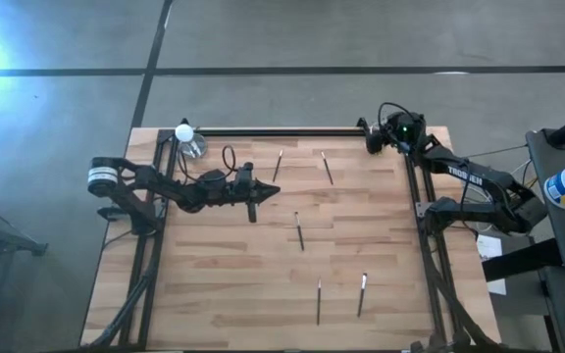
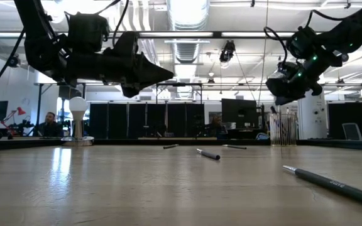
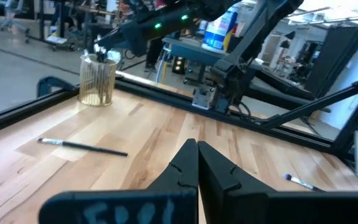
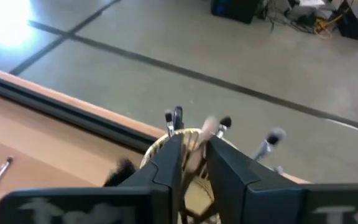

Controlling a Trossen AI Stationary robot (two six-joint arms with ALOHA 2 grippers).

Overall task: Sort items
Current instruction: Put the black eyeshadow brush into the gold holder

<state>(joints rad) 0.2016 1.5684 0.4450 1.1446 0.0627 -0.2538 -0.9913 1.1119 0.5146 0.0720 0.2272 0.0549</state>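
Right gripper (image 4: 191,158) hovers over the cup (image 3: 98,79) at the desk's (image 1: 224,284) far right corner, jaws slightly apart around a brush, evidently depositing it. Left gripper (image 1: 252,197) waits mid-desk, jaws together. Five brushes (image 1: 299,231) lie scattered, unsorted.

Pale wood table (image 1: 224,255), made of short planks, smooth with a soft shine. Thin dark brushes (image 1: 299,231), matt, some with shiny metal ends. Clear glass cup (image 3: 97,79) at upper right, ribbed. Matt black plastic fingers (image 3: 185,168).
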